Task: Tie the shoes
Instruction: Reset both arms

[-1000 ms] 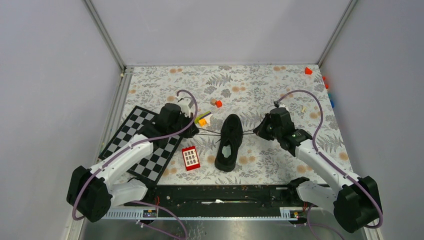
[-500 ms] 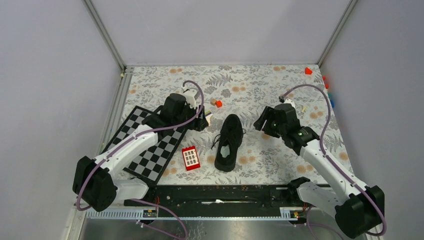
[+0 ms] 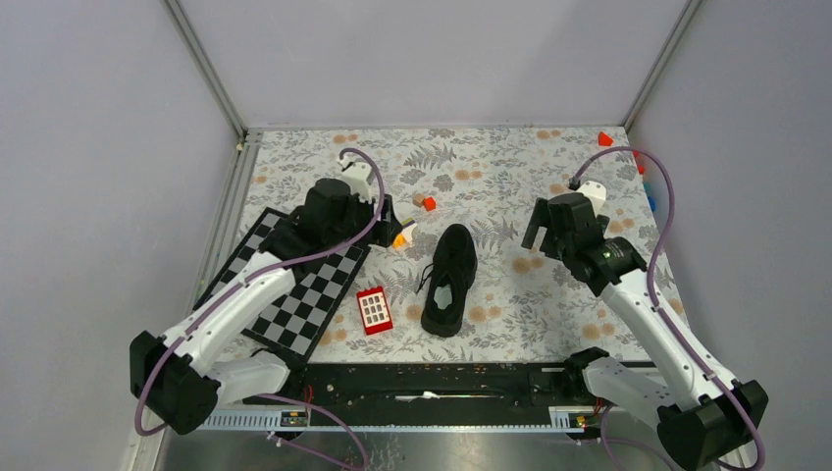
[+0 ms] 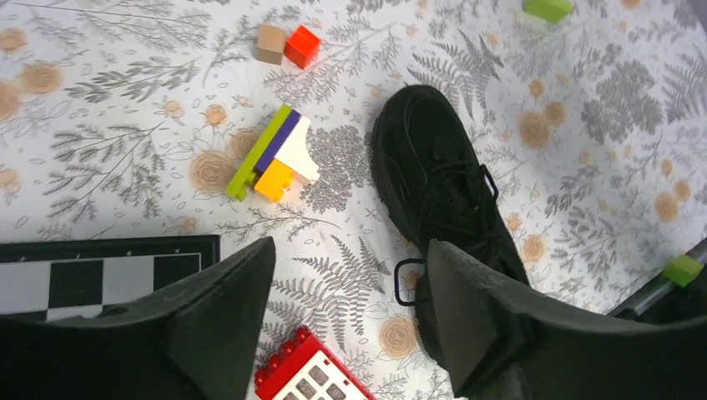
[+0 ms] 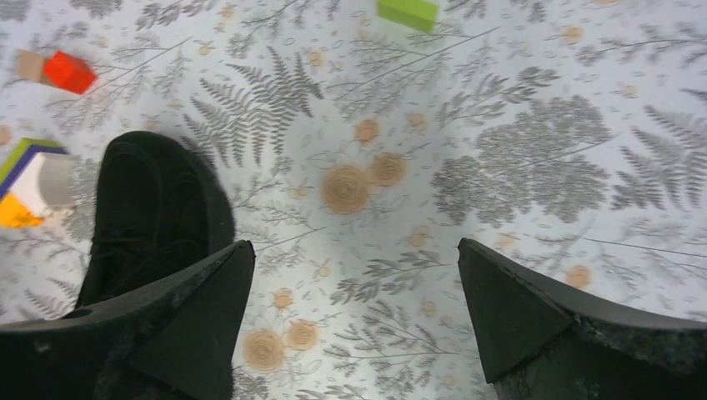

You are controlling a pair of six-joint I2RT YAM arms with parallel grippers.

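The black shoe (image 3: 449,280) lies on the floral mat with its toe pointing away from the arms and its pale insole showing. Its thin laces lie slack, with one loop (image 4: 408,283) hanging off the shoe's left side. My left gripper (image 3: 389,216) hovers to the shoe's left, open, with nothing between its fingers (image 4: 350,250). My right gripper (image 3: 539,232) hovers to the shoe's right, open and empty (image 5: 354,246). In the right wrist view the shoe (image 5: 154,217) sits beside the left finger. In the left wrist view the shoe (image 4: 442,183) runs behind the right finger.
A checkerboard (image 3: 294,294) lies at the left under my left arm. A red windowed brick (image 3: 374,309) sits left of the shoe's heel. A coloured block stack (image 4: 275,154) and a red and a tan cube (image 4: 288,46) lie beyond. A green block (image 5: 408,12) lies farther back.
Both grippers have opened and let go of the taut laces, then drawn up and away from the shoe. The laces have dropped slack onto the shoe.
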